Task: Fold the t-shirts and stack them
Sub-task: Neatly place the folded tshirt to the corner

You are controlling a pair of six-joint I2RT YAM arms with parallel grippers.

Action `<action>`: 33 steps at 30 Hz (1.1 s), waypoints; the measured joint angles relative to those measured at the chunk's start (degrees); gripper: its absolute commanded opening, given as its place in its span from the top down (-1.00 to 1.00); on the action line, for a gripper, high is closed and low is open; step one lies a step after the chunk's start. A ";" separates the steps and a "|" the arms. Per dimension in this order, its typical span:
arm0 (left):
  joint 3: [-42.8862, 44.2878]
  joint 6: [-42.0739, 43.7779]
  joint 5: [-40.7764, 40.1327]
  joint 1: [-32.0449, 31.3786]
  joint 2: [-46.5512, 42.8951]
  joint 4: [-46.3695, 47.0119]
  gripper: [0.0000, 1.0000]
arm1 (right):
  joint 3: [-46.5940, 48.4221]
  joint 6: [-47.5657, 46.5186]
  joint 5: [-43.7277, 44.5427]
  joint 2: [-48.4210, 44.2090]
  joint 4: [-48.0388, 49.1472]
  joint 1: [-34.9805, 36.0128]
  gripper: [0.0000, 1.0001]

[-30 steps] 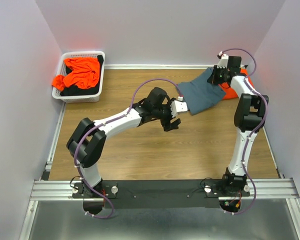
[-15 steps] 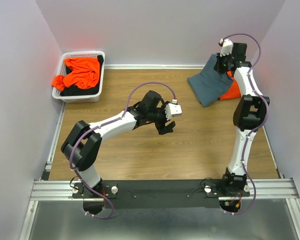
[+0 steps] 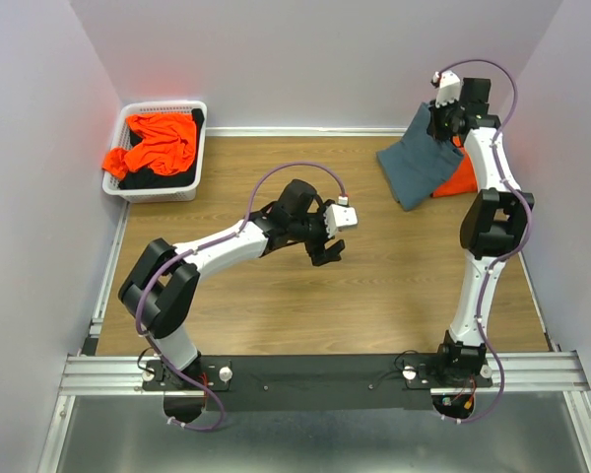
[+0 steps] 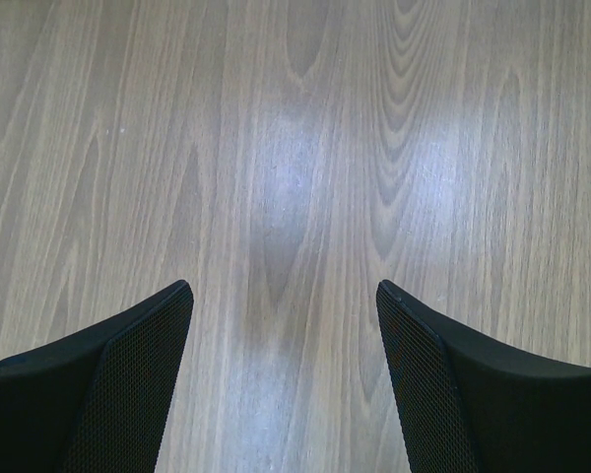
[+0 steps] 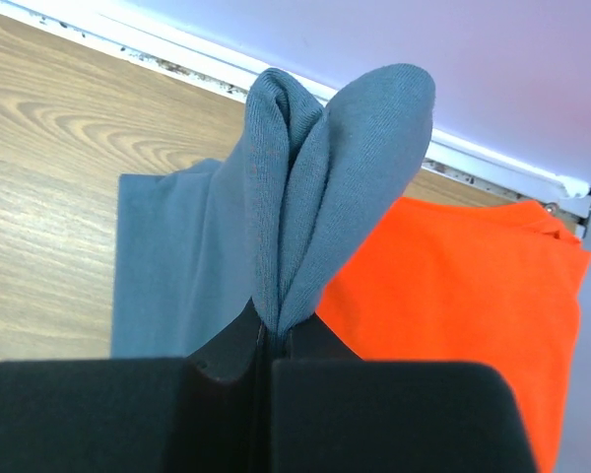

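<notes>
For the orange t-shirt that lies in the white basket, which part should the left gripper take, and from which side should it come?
Probably the bunched folds near the middle of the orange t-shirt, from straight above. It lies crumpled, with ridges a pinch can close on, and the basket walls block a side approach. The left gripper is open and empty.

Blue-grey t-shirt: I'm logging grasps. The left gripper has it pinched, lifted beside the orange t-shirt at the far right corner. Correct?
No: the right gripper pinches the blue-grey t-shirt, lifted beside the orange t-shirt, per the right wrist view. The left gripper is open, empty.
</notes>
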 measured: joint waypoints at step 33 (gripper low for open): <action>-2.08 -1.14 0.00 0.00 -4.04 2.54 -0.68 | 5.40 -0.46 0.22 -5.51 -3.69 -0.09 0.99</action>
